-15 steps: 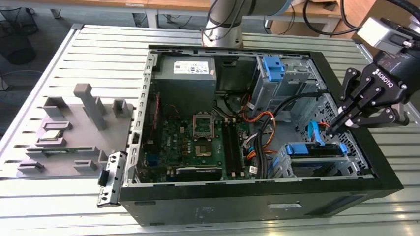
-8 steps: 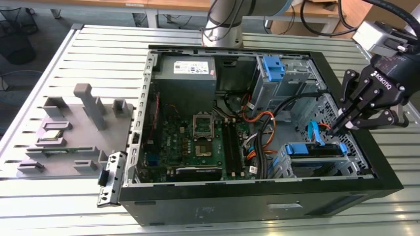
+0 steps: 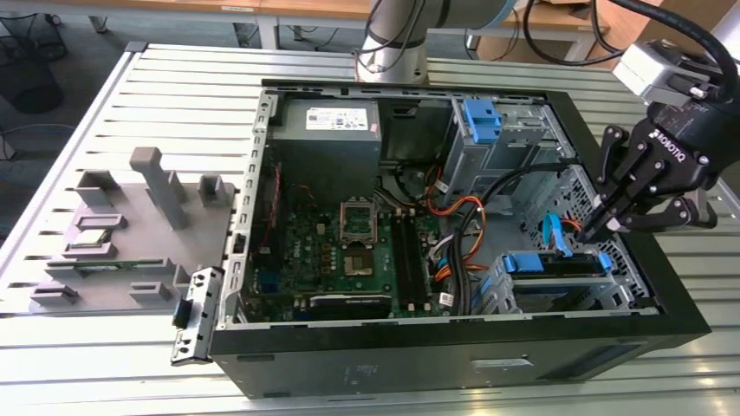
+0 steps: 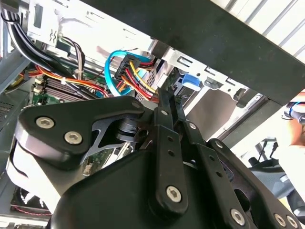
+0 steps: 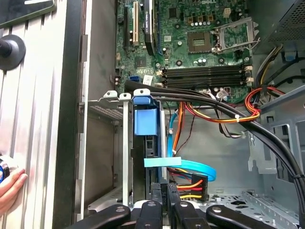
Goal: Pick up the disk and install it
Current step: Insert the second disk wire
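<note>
Nearest in the exterior view, the black computer case (image 3: 463, 347) lay open on its side on the slatted worktop (image 3: 173, 69). In the case's near corner, on the exterior view's right, the disk (image 3: 555, 264) sat on edge in the metal drive cage (image 3: 613, 286), its blue carrier bracket outward. By that seating, it looked installed or nearly so.

The gripper (image 3: 604, 227) hung just above that corner, tips pointing down into the case. In the first wrist view its fingers (image 5: 156, 210) were closed together with nothing seen between them, close to the disk's rear edge and to the power plug (image 5: 193, 187) with its coloured wires. Closed tips suit pushing rather than grasping, I judged. A light-blue data cable (image 5: 190, 166) looped beside the plug, probably to reach the drive.

A hand (image 5: 9, 188) rested at the worktop's edge, outside the case wall.

Farther in lay the green motherboard (image 3: 347, 234), then the grey power supply (image 3: 327, 130) at the far edge, with a white sticker too small to read.
</note>
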`<state>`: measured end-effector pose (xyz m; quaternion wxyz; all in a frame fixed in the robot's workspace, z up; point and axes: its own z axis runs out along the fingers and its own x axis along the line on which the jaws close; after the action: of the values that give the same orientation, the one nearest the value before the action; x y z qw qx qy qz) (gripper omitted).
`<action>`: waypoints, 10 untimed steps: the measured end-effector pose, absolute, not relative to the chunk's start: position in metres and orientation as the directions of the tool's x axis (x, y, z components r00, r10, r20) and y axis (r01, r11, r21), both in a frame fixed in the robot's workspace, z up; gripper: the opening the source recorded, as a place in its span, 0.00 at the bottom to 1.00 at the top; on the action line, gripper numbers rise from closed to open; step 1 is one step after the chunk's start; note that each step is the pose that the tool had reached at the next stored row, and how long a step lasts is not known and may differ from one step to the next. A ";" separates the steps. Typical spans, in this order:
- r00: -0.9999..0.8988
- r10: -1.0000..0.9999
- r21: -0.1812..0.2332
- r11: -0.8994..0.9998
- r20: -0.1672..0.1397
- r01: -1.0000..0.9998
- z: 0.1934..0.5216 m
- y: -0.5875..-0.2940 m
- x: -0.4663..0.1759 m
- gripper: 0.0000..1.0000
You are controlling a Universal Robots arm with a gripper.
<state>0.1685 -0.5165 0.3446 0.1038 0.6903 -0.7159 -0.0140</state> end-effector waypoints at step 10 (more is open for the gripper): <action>-0.021 -0.992 0.124 0.037 0.128 -0.992 0.344 -0.524 0.163 0.17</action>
<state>0.1628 -0.5237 0.3440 0.0896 0.6938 -0.7146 0.0002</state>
